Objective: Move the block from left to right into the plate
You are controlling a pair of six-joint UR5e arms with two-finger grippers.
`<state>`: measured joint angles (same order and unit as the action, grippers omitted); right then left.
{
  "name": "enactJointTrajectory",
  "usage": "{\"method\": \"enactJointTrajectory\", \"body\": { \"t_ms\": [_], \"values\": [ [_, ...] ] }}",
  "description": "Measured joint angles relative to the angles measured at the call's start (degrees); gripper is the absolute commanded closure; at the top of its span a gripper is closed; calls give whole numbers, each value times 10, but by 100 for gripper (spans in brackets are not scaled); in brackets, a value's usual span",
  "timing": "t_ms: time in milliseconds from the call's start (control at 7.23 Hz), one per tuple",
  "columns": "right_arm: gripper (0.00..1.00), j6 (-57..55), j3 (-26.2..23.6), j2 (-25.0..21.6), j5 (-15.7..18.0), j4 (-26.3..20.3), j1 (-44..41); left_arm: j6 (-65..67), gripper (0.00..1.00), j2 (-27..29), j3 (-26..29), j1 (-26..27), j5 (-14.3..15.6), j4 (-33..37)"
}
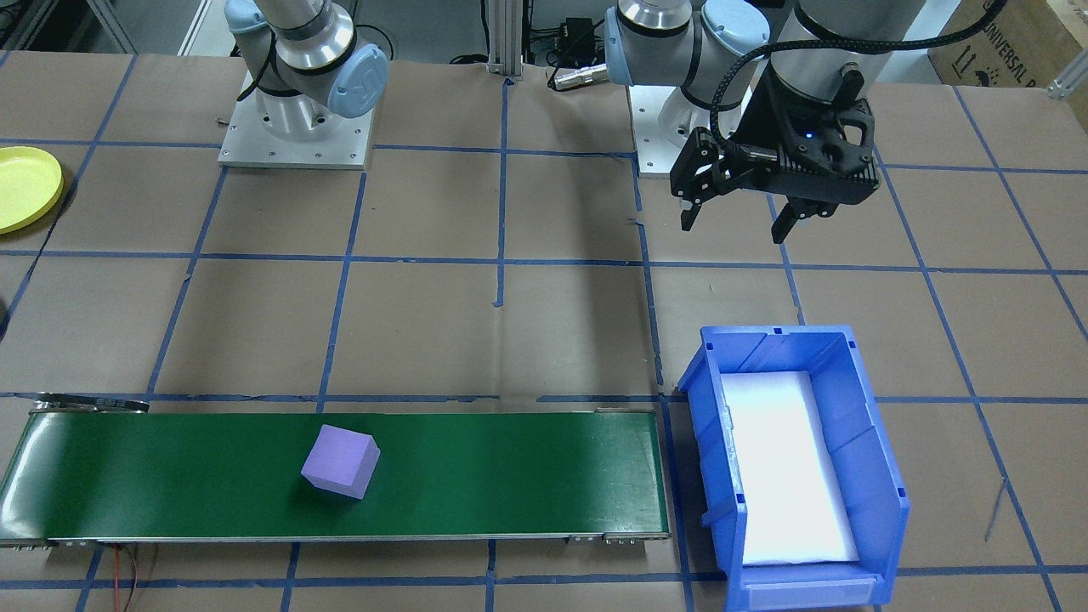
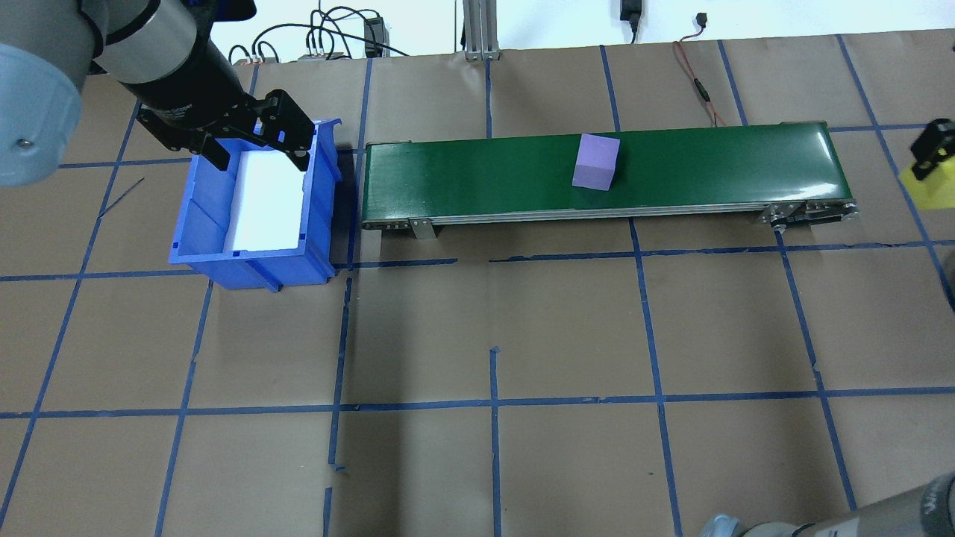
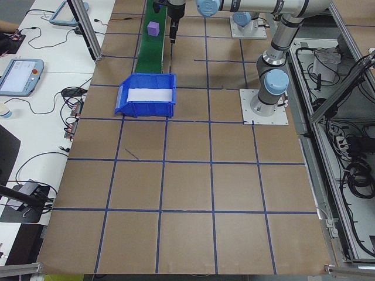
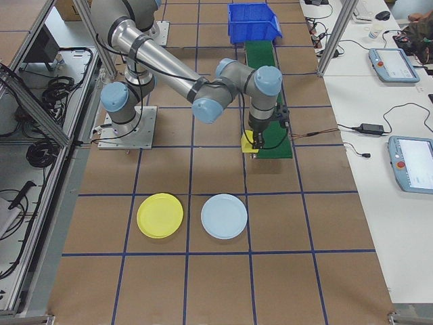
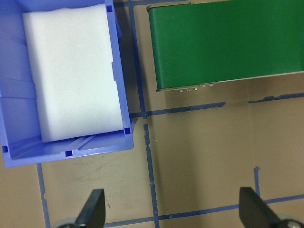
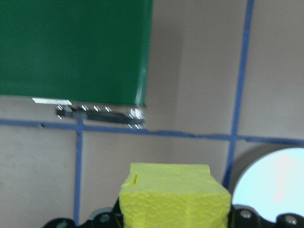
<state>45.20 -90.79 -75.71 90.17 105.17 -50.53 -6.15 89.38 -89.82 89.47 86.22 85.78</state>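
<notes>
The right claw [image 6: 172,223] is clenched on a yellow block [image 6: 173,197], whose lower part is cut off by the bottom edge of the wrist view; the fingers themselves are barely visible there. Ahead of that claw lies the end of the green belt [image 6: 76,47], and off to its side a pale round plate [image 6: 270,185] is partly cropped. The yellow plate [image 4: 160,215] sits on the table, well apart from the claw, beside the pale one. In the overhead view only a corner of this claw shows.

The left claw [image 1: 738,221] hangs released, fingers spread, above the table near the blue bin [image 1: 795,467]. A purple block [image 1: 341,461] rests on the belt, far from both claws.
</notes>
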Motion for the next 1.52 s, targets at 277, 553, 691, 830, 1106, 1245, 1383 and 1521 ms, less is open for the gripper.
{"method": "enactJointTrajectory", "body": {
  "t_ms": [277,553,691,830,1106,1245,1383,1521],
  "values": [
    [75,154,-23,-24,-1,-16,156,0,0,0,0,0,0,0],
    [74,246,-58,-35,1,-30,283,0,0,0,0,0,0,1],
    [75,256,-85,-39,2,-43,316,0,0,0,0,0,0,1],
    [74,259,-110,-41,2,-39,330,0,0,0,0,0,0,1],
    [74,259,-144,-40,4,-15,337,0,0,0,0,0,0,1],
    [74,261,-153,-37,8,-8,340,0,0,0,0,0,0,1],
    [72,262,-158,-34,13,-2,347,0,0,0,0,0,0,1],
    [62,270,-160,-27,14,12,357,0,0,0,0,0,0,1]
  ]
}}
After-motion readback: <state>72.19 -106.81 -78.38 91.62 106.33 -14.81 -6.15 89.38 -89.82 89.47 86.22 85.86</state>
